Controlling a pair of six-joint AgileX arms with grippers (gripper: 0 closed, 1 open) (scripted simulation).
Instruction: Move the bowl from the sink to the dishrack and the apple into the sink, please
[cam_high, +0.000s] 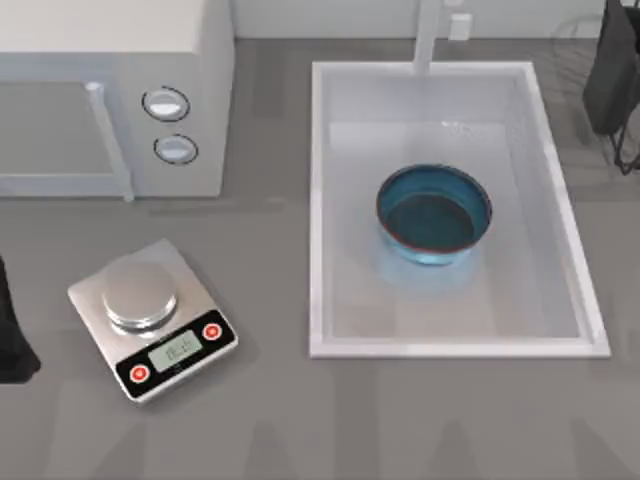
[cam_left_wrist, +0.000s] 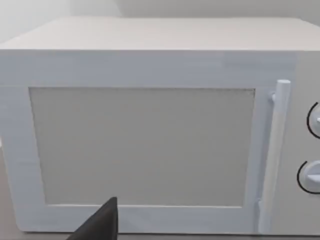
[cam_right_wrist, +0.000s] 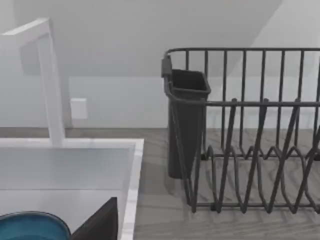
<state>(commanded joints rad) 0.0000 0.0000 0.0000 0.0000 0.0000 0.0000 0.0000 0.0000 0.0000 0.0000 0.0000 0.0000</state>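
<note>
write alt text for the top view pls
A blue bowl sits in a white sink right of centre. A white microwave stands at upper left, a silver scale below it, on a grey table.

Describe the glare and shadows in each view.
Top view: soft, even light, a pale blue glow under the bowl on the sink floor. Left wrist view: flat light on the microwave, no glare. Right wrist view: the dishrack casts faint striped shadows on the counter.
</note>
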